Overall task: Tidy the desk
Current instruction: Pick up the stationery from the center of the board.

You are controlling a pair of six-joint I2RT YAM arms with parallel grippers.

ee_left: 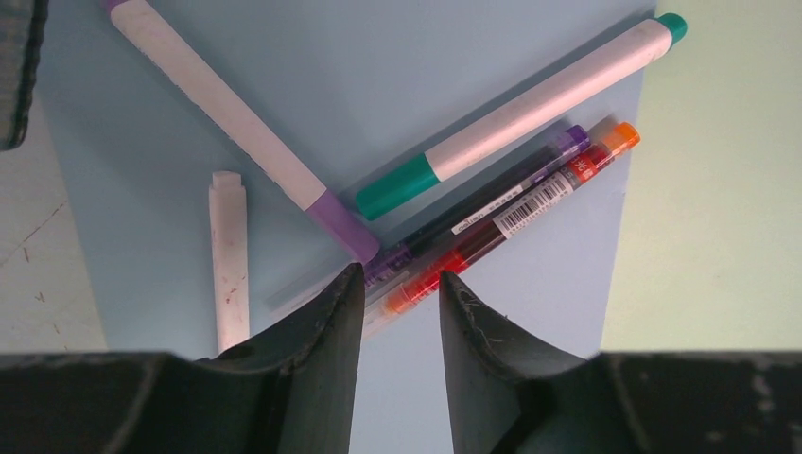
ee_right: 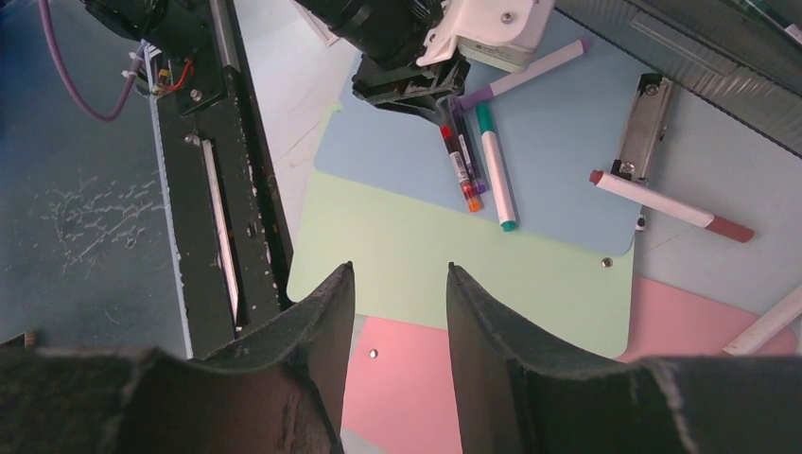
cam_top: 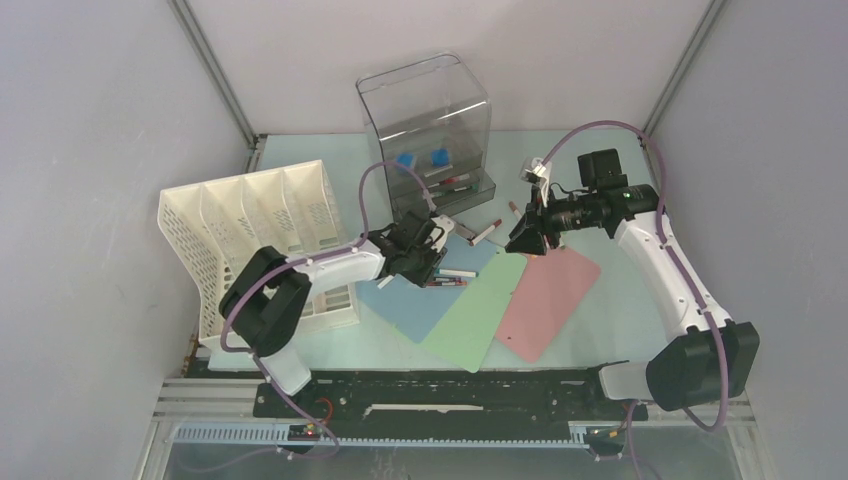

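Black left hand (ee_left: 397, 284): held low over the blue sheet (ee_left: 397, 57), with the jaws set to a narrow gap on either side of two pen ends. The pens are not pinched yet.
Pens between the jaws: an orange-capped pen (ee_left: 515, 210) with red ink and a purple-capped pen (ee_left: 567, 144) are laid side by side, touching, flat on the blue sheet.
Markers nearby: a green-capped marker (ee_left: 530, 104) is laid just beyond the pens. A purple-capped marker (ee_left: 227, 113) is angled toward its cap, and a white stub (ee_left: 229, 255) is seen beside them.
Right hand (ee_right: 399, 274): held above the green sheet (ee_right: 454, 255), jaws partly parted, nothing between them.
Sheets: the blue sheet, the green sheet and a pink sheet (ee_right: 681, 322) are overlapped in a fan.
Tabletop (cam_top: 300, 148): pale mint, spread under everything, with the sheets near its middle. A white file rack (cam_top: 250, 215) is stood at its left and a clear drawer box (cam_top: 425, 110) at the back.
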